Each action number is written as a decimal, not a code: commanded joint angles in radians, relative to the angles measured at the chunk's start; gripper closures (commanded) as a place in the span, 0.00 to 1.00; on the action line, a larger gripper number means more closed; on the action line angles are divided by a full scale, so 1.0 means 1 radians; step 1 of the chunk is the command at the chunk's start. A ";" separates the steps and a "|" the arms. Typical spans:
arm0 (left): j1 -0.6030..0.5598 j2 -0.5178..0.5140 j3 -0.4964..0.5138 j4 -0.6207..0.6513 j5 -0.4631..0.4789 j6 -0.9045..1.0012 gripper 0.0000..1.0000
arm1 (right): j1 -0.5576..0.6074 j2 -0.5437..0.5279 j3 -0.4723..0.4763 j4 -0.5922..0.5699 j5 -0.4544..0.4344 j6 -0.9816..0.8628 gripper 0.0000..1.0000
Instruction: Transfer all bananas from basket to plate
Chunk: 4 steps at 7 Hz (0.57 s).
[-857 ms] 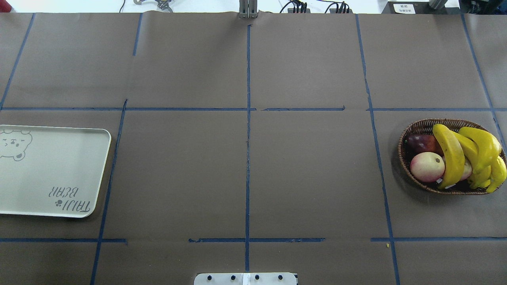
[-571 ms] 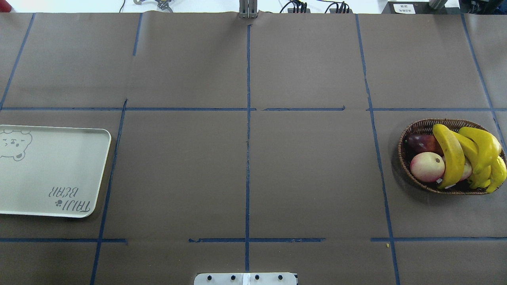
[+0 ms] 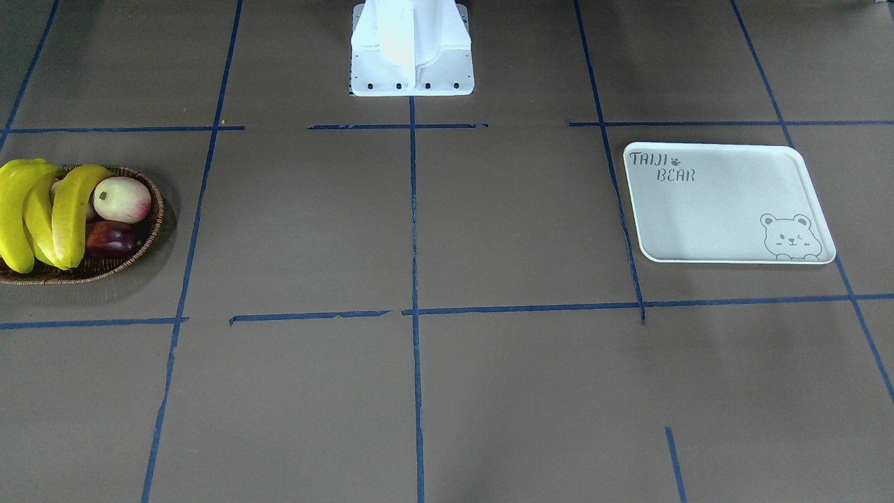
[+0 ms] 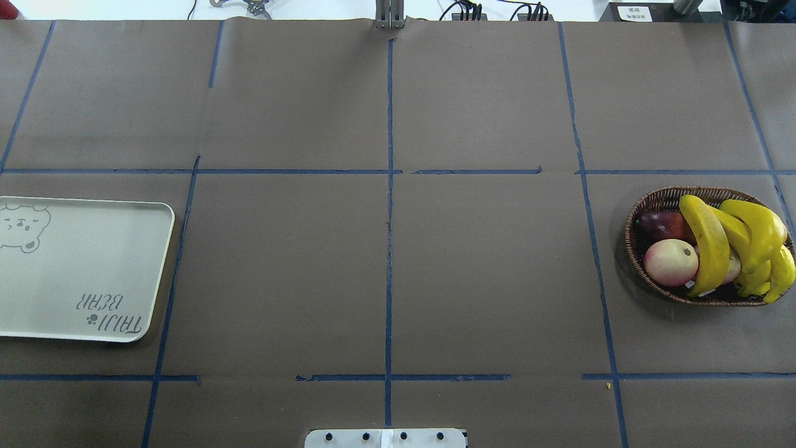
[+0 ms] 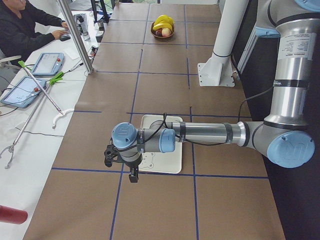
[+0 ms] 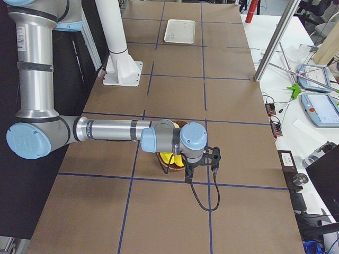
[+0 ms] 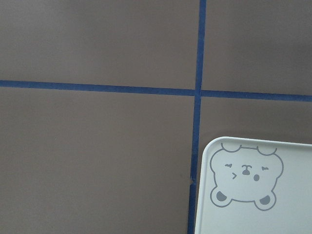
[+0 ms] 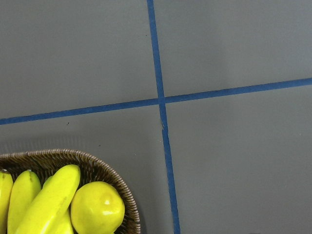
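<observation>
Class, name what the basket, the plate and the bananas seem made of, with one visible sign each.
Basket: brown woven wicker, matt; braided strands show at its rim. Plate: probably smooth plastic or melamine; pale, faint sheen, printed bear. Bananas: glossy, evenly yellow with highlights, so perhaps plastic imitations, though real fruit is possible.

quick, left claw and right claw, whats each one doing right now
Left claw: empty, hovering above the plate; cannot tell if open or shut, as it shows only in a side view.
Right claw: empty, hovering above the fruit basket; cannot tell if open or shut, for the same reason.
</observation>
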 commanded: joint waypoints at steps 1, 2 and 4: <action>0.000 -0.002 -0.006 0.000 0.000 -0.003 0.00 | 0.000 0.000 0.006 0.000 0.002 0.001 0.00; 0.000 -0.002 -0.002 0.000 0.000 -0.005 0.00 | 0.000 -0.001 0.006 0.000 0.002 0.001 0.00; 0.002 -0.003 -0.001 0.000 0.000 -0.008 0.00 | 0.000 -0.001 0.006 0.000 -0.002 0.001 0.00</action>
